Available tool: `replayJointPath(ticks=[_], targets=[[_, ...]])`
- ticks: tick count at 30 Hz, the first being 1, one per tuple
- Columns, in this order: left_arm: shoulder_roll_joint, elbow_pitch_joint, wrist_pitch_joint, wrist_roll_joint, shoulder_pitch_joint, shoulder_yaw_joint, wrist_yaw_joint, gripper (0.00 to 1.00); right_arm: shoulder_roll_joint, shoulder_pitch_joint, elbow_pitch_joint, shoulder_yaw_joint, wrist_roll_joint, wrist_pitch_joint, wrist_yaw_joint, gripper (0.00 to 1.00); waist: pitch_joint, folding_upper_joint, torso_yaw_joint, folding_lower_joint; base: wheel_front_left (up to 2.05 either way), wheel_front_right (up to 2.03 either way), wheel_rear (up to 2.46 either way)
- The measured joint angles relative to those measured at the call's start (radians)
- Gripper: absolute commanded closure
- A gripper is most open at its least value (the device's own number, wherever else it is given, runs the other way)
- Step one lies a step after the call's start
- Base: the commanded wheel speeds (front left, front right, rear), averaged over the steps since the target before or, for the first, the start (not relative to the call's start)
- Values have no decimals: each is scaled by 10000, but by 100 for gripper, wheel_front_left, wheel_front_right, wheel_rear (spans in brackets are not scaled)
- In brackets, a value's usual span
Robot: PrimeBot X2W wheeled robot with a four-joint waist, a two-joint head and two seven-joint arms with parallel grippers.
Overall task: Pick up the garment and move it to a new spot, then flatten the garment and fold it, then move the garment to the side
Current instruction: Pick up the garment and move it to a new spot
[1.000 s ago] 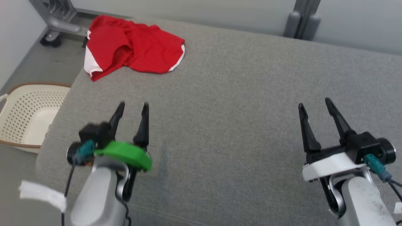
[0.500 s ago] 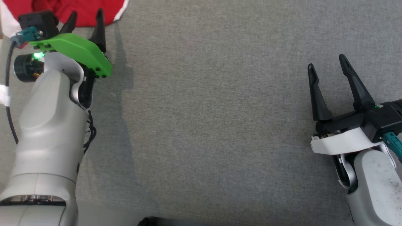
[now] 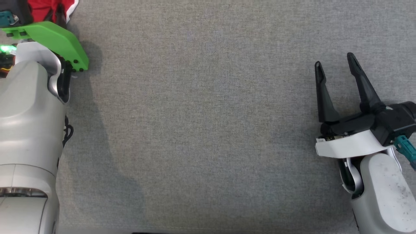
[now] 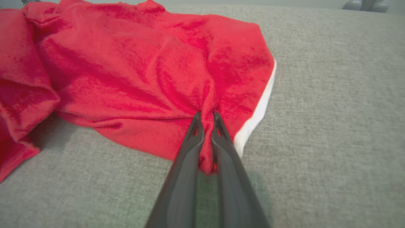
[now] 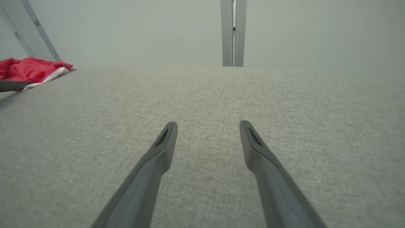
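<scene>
Left gripper [image 4: 207,115] reaches far forward, fingers pinched on the garment [image 4: 126,69]; right gripper [image 3: 334,61] hovers, fingers spread wide.

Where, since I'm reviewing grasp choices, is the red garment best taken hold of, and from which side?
Pinch a raised fold of the garment just inside its white edge, coming in low over the bare grey surface. The cloth lies crumpled and flat, so only a ridge gives the fingers purchase; the left gripper is shut on one there.

Grey fabric surface [image 3: 208,130]; plain pale wall [image 5: 142,31]; grey metal upright [image 5: 233,31] behind.
</scene>
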Motion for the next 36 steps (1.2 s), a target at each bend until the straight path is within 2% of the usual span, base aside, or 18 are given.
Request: replayJointPath(ticks=[3, 10, 14, 18, 23, 29, 31, 33, 36], targets=[[-58, -12, -242, 40, 58, -201, -109, 100, 196, 83, 238, 13, 105, 8, -2, 0, -312, 0, -59, 0, 0, 0, 0], [-813, -938, -627, -182, 227, -704, -226, 100, 594, 473, 616, -109, 370, 19, -2, 0, -1383, 0, -120, 0, 0, 0, 0], [-1356, -2566, -222, -901, 962, -1791, -228, 100, 727, 836, 809, -245, 520, 21, -2, 0, -2123, 0, -211, 0, 0, 0, 0], [-1444, -4713, 443, -1712, 1648, -2732, -230, 100, 803, 1100, 926, -362, 677, 31, -2, 0, -2820, 0, -370, 0, 0, 0, 0], [-1499, -7695, 1124, -2811, 2412, -3150, -222, 100, 811, 1394, 993, -412, 1127, 31, -2, 0, -3556, 0, -723, -1, 0, 0, 0], [-1521, -11064, 1699, -3839, 3372, -3643, 554, 100, 815, 1745, 1012, -502, 1402, 31, -2, 0, -4074, 0, -1437, -1, 0, 0, 0], [-1530, -11965, 1714, -4452, 3645, -3839, 1003, 100, 819, 1820, 993, -579, 1492, 31, -2, 0, -4204, 0, -1686, -1, 0, 0, 0], [-1536, -12389, 1689, -4661, 3803, -3944, 1383, 100, 817, 1877, 982, -669, 1499, 31, -4, 0, -4306, 0, -1895, -1, 0, 0, 0], [-1544, -12249, 1555, -4888, 4223, -3835, 1873, 100, 815, 1893, 963, -669, 1553, 31, -2, 0, -4415, 0, -2178, -1, 0, 0, 0]])
